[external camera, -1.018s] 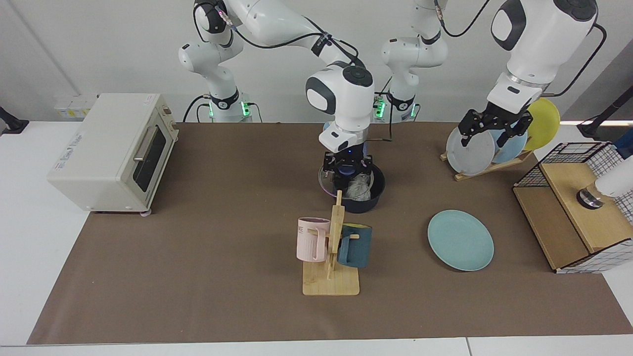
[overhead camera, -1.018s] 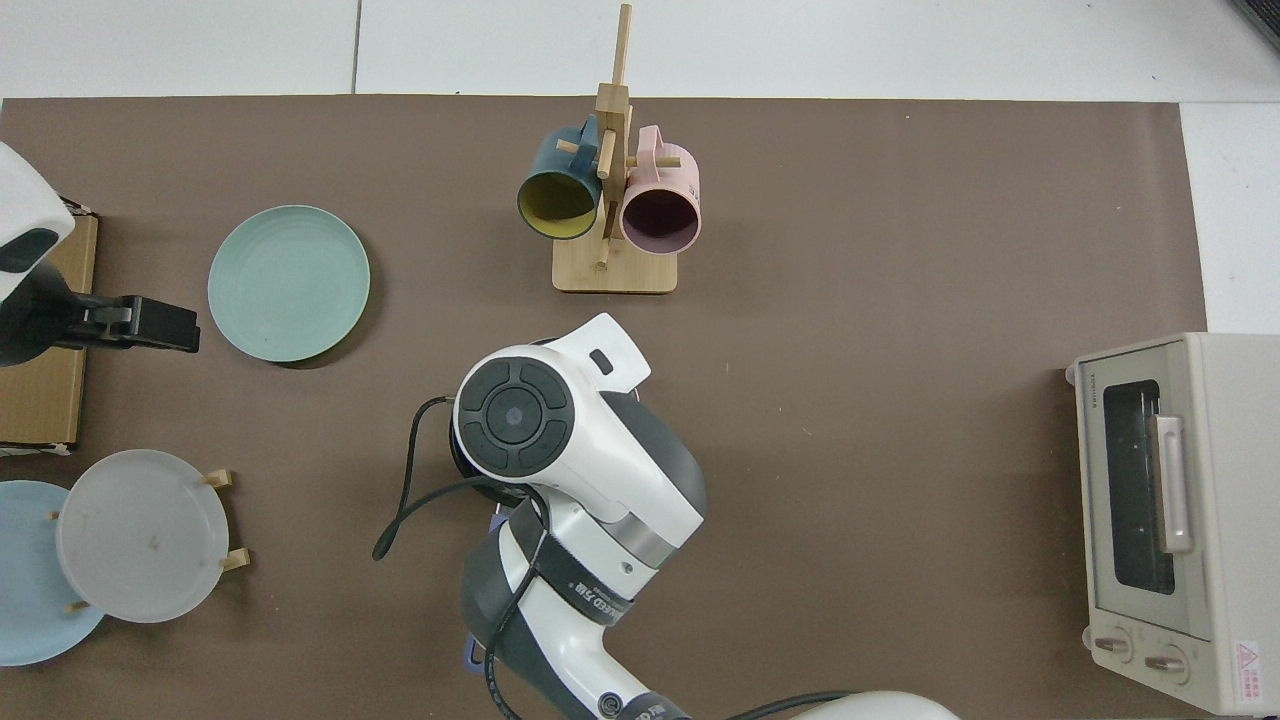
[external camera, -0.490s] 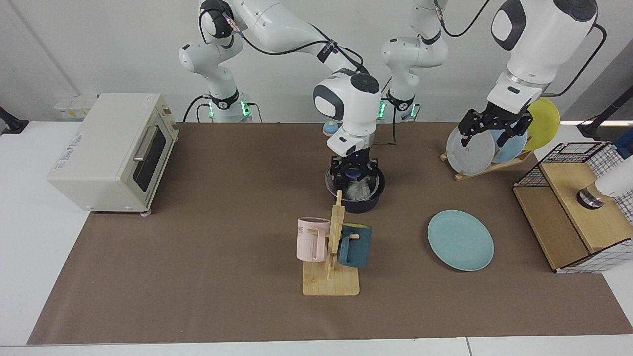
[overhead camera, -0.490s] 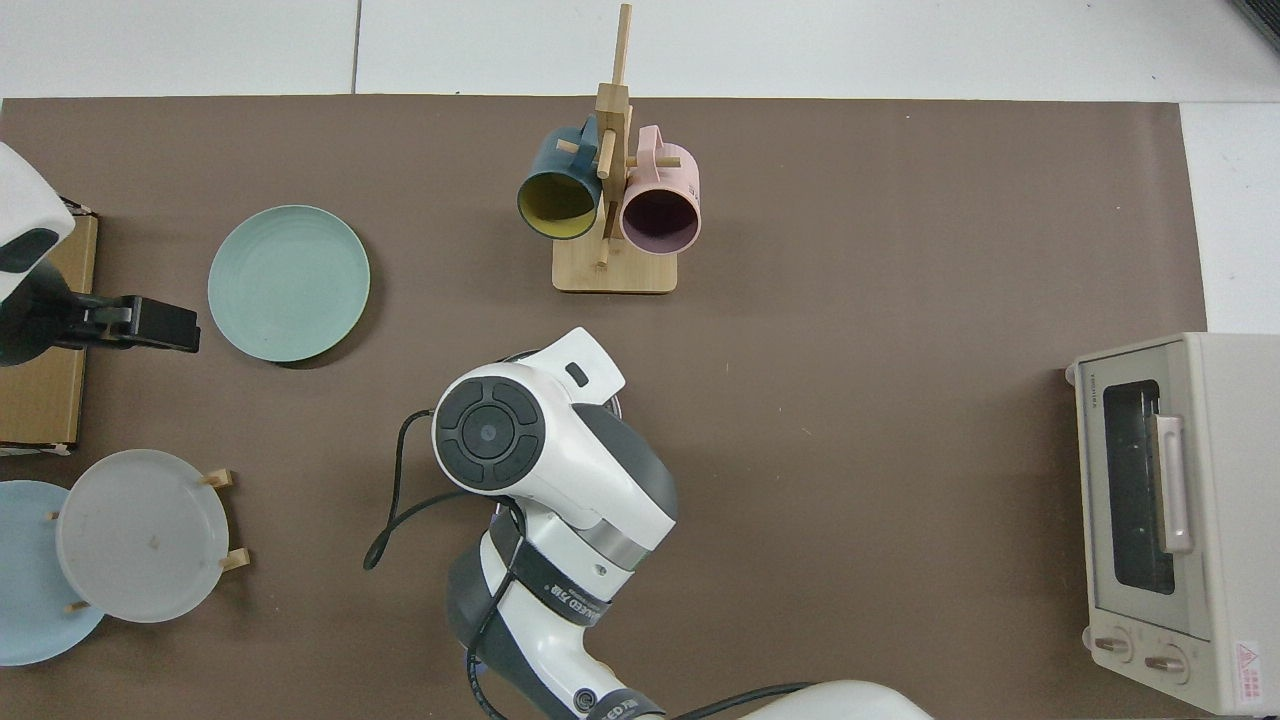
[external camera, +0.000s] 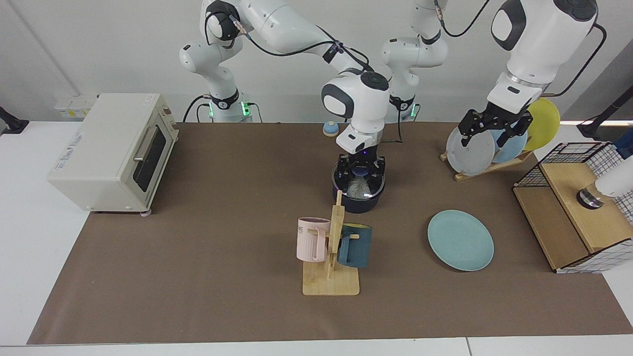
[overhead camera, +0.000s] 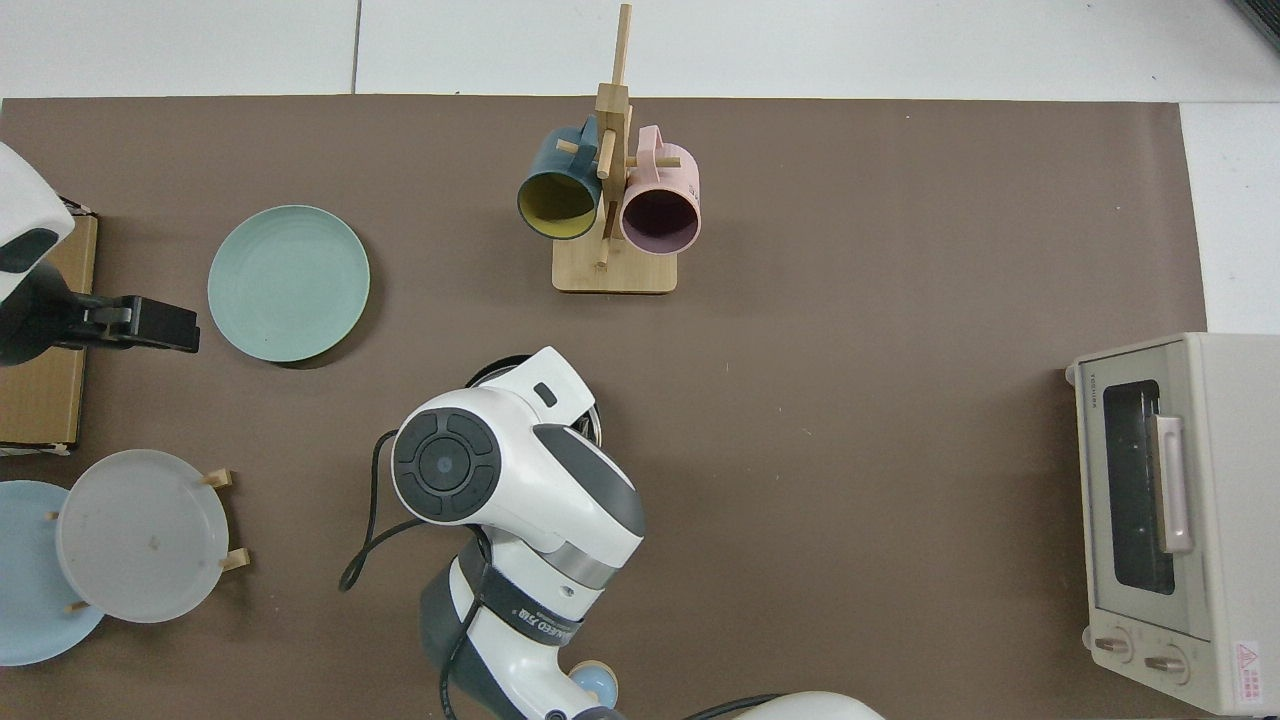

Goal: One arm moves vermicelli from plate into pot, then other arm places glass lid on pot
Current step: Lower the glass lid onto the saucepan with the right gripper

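Note:
The dark pot (external camera: pixel 360 203) stands mid-table with the white vermicelli (external camera: pixel 356 188) inside it, seen through the glass lid (external camera: pixel 372 187). The lid lies level over the pot's rim. My right gripper (external camera: pixel 361 168) reaches straight down from above and is shut on the lid's blue knob. In the top view the right arm's hand covers nearly all of the pot (overhead camera: pixel 498 366). The teal plate (external camera: pixel 460 240) (overhead camera: pixel 288 282) lies bare on the mat. My left gripper (external camera: pixel 490 131) (overhead camera: pixel 150 325) waits open in the air, in front of the plate rack. The pot's handle is hidden.
A wooden mug rack (external camera: pixel 332 252) with a pink and a dark blue mug stands just in front of the pot. A toaster oven (external camera: pixel 116 151), a plate rack (external camera: pixel 472 151) and a wire basket (external camera: pixel 573 202) line the sides. A small blue round object (external camera: pixel 330 128) lies behind the pot.
My right arm carried the lid sideways from off-centre over the pot's rim and lowered it until it sits centred on the pot. The left arm has not moved.

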Available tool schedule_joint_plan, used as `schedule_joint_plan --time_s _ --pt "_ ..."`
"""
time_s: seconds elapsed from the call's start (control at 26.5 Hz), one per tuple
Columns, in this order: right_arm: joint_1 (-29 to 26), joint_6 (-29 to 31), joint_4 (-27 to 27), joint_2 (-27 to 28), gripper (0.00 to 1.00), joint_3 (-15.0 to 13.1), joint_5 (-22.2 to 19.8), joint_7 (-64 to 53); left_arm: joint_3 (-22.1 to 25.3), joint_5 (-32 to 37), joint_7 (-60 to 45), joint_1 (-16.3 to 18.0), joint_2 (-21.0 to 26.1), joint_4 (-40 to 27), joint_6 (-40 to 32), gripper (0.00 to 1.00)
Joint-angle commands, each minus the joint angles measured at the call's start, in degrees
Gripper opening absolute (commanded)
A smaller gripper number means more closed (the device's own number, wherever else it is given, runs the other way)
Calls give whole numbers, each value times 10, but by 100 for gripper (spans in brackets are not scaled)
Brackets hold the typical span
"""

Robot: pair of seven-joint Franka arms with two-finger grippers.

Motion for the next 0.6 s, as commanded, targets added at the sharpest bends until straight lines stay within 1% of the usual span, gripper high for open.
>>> schedule_joint_plan --time_s 0.0,0.15,0.3,0.57 --pt "4 9 10 17 0 1 -11 26 1 -8 -6 -1 -14 -16 0 100" --pt "3 5 10 16 0 0 -13 26 1 -9 -6 0 -14 -15 0 100" --pt "4 -2 11 15 0 0 -38 25 1 -8 -6 0 -14 -16 0 100" --pt "4 -3 11 14 0 0 -55 26 1 -8 -6 0 -14 -15 0 100"
